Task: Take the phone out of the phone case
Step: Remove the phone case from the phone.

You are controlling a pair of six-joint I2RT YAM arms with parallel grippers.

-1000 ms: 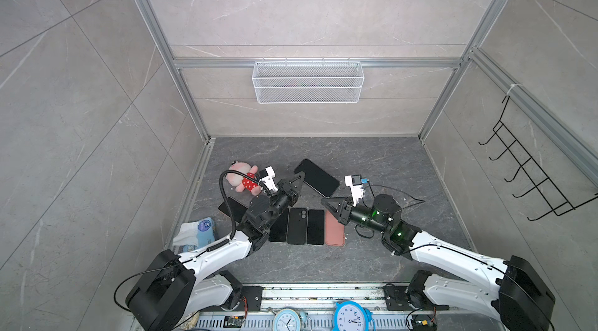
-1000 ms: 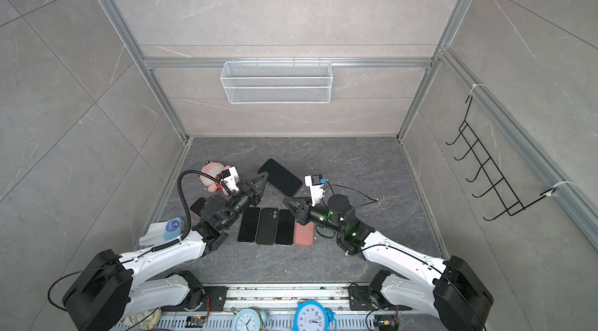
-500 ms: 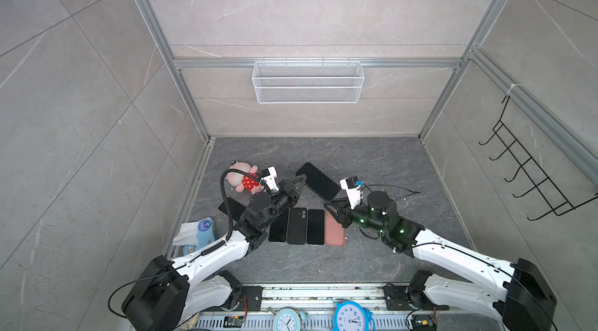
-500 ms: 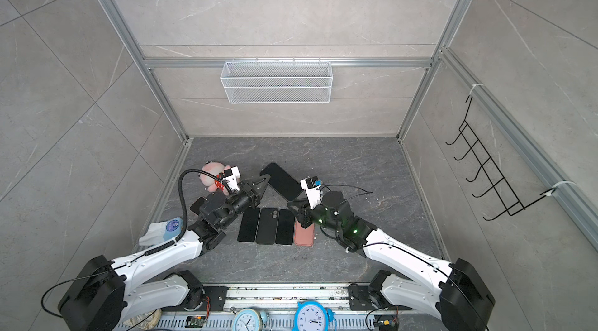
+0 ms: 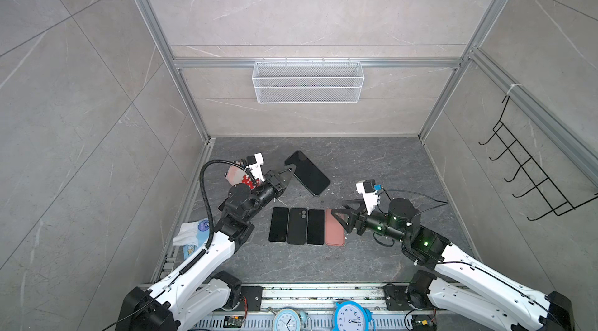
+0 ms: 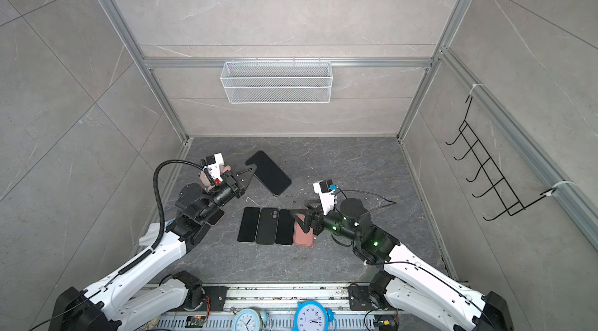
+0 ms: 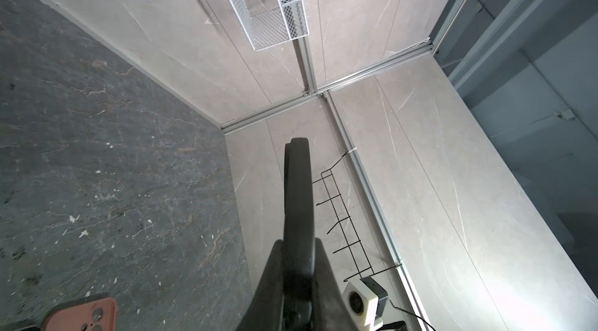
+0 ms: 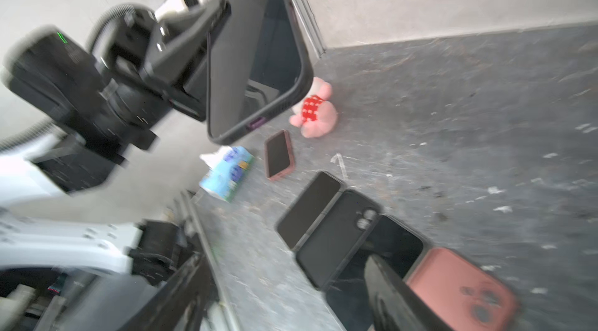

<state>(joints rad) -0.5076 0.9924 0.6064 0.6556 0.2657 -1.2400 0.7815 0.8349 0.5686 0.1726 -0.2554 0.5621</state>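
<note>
While left gripper (image 5: 289,173) pinches flat black phone in matte black case (image 5: 307,173) by long edge, clear of grey stone tabletop (image 5: 372,157), far centre, right gripper (image 5: 339,212) hovers spread, empty, near right. Phone stiff, light, glass fragile; case rim likely pliable, so peel at free corner.

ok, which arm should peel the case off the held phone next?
Probably right. The right gripper is open and empty near the pink case, free to reach over. The left gripper is shut on the black cased phone, so it can only steady it.
</note>
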